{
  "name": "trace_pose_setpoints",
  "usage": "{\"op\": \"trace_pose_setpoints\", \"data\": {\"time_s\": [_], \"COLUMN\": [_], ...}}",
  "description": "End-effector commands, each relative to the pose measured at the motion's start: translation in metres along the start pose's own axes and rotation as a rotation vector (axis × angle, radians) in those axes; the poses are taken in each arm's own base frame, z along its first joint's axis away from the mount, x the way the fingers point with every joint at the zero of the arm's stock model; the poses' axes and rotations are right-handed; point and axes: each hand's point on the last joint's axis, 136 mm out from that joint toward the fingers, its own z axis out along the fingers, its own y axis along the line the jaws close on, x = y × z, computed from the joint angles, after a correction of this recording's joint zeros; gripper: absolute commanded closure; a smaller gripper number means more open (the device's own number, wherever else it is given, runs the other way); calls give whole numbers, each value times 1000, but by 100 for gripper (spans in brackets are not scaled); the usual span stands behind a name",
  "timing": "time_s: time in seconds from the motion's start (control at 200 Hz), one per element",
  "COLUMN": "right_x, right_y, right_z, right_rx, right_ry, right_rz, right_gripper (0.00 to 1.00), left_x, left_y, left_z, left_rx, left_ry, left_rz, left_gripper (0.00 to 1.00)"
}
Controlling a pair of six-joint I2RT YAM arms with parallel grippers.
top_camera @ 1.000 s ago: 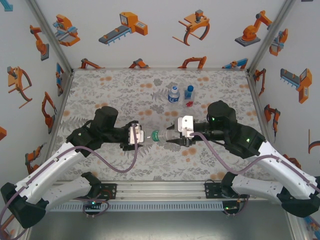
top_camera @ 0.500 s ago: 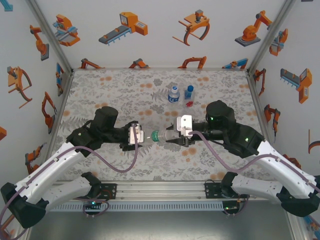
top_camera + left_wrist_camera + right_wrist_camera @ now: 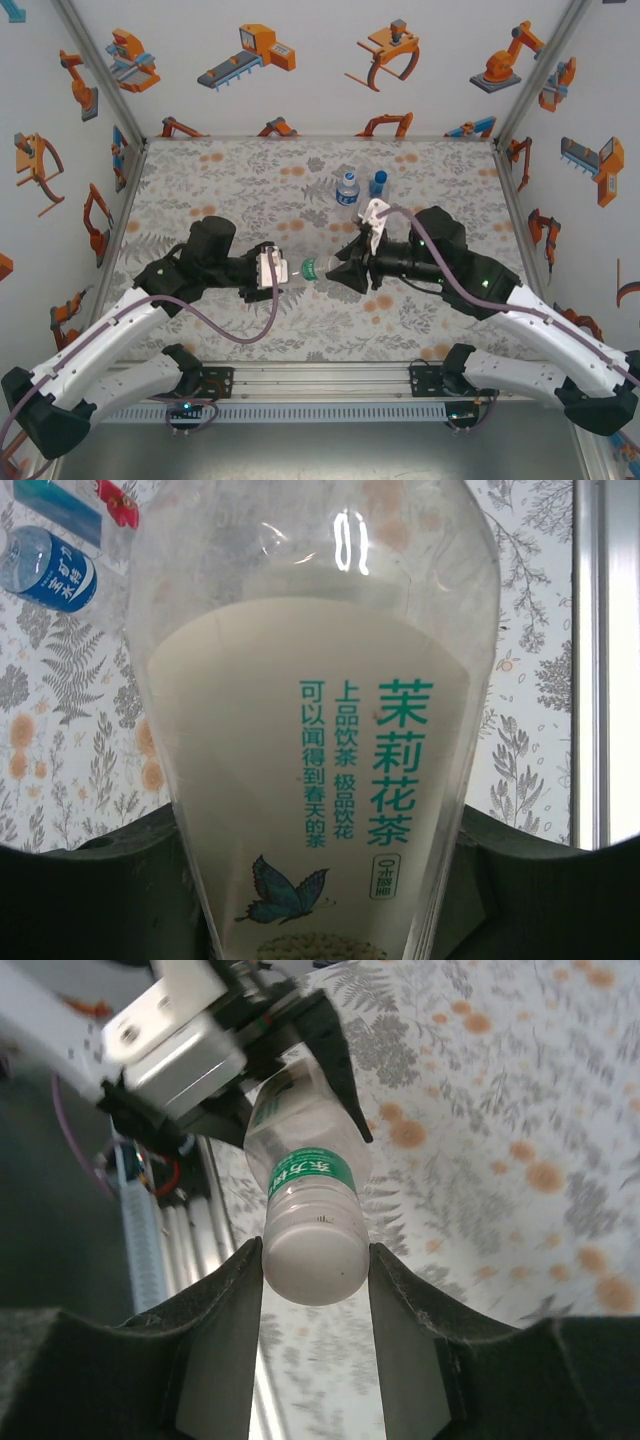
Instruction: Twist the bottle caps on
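The table [image 3: 200, 190] is covered with a matt cloth printed with grey ferns and orange flowers. Above its near middle the two arms meet, holding a clear plastic bottle [image 3: 312, 268] level between them, off the cloth. The left gripper [image 3: 284, 270] has its dark fingers [image 3: 80, 900] closed round the bottle's wide, smooth body. There a cream label carries green lettering and a teal butterfly. The bottle narrows to a neck with a green band, pointing right. At that end the right gripper [image 3: 338, 272] pinches the small round white cap [image 3: 313, 1260] between its two flat black fingers [image 3: 225, 1340], one pressed on each side. The cap sits at the bottle's mouth. Well apart, at the far middle of the table, two smaller bottles stand upright just beside each other. The left one is a rounded water bottle [image 3: 347, 187] with a glossy blue label. The right one is a short blue-tinted bottle [image 3: 379, 183] with red at its foot.
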Motion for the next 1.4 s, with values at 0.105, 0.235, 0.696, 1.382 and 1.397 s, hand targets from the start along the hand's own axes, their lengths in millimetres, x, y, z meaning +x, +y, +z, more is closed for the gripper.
{"op": "trace_pose_setpoints", "data": {"time_s": [0.105, 0.235, 0.696, 1.382, 1.397], "right_x": [41, 65, 47, -43, -40], "right_y": [-50, -55, -64, 16, 19], "right_z": [11, 11, -2, -52, -52], "right_rx": [300, 366, 388, 23, 1], "right_ry": [27, 26, -73, -109, -94], "right_rz": [794, 1123, 1095, -286, -318], "right_gripper": [94, 89, 45, 28, 29], "left_x": [-36, -36, -35, -34, -33], "left_y": [13, 16, 18, 3, 3], "left_z": [-6, -3, 8, 4, 4], "left_rx": [-62, -77, -50, 20, 21], "left_ry": [-148, -158, -153, -157, -157], "left_rz": [67, 66, 58, 20, 18], "left_gripper": [100, 100, 100, 100, 100]}}
